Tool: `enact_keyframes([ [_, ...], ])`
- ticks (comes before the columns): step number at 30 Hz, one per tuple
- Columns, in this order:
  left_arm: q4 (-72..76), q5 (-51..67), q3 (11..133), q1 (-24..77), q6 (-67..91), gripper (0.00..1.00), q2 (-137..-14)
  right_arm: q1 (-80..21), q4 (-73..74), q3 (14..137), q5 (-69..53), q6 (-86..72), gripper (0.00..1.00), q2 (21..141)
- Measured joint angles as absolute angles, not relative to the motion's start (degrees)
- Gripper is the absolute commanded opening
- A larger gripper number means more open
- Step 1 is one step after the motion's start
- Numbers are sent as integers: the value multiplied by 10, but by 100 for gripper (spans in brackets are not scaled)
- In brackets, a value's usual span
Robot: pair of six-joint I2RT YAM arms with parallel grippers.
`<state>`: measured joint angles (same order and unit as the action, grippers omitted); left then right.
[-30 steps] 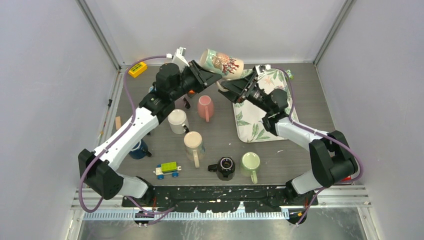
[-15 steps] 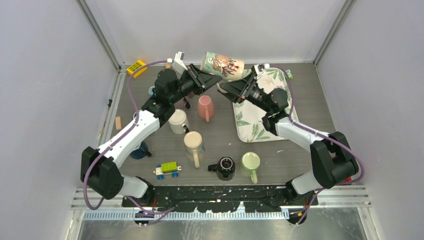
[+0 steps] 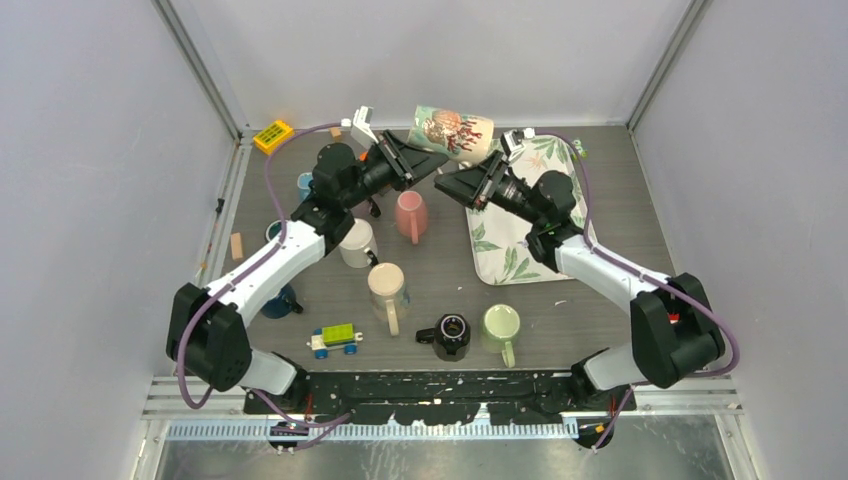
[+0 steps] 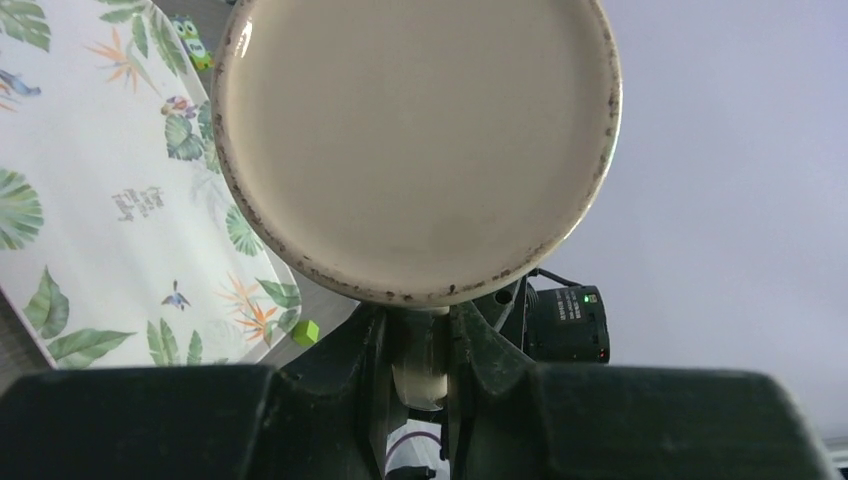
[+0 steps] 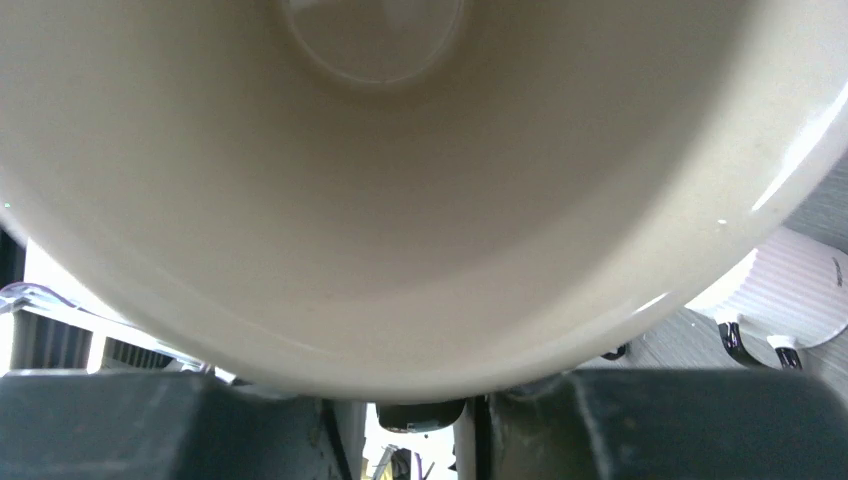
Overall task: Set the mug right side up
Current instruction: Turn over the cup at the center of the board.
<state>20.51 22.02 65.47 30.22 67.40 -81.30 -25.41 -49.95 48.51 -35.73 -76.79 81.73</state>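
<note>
My L pincer [image 4: 421,345] is clenched on the handle [image 4: 420,372] of the mug [image 3: 453,130], held sideways in air over the desk [image 3: 440,285] far end, by the tray [image 3: 510,250]. R pincer [image 3: 447,182] sits under its rim; can't tell if gripping.

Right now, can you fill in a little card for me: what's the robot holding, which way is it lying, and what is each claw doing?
thing held: patterned mug
how it lies: on its side, up in the air
left gripper: shut on the handle
right gripper: at the mug's open mouth, grip unclear
nearby: leafy tray, pink mug
</note>
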Motion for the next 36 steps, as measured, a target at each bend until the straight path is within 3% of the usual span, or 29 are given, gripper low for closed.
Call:
enact_keyframes([
  [5, 229, 237, 634, 298, 692, 0, -813, -255, -414, 496, -354, -717, 1, 786],
  [9, 263, 256, 630, 298, 705, 2, -822, -256, -324, 513, -335, -654, 1, 749],
  [20, 317, 275, 599, 300, 721, 45, -856, -270, -76, 567, -258, -495, 1, 704],
  [31, 356, 276, 595, 300, 714, 75, -929, -272, 188, 628, -116, -395, 1, 705],
  [36, 343, 274, 595, 300, 699, 84, -940, -273, 275, 664, -63, -362, 1, 724],
])
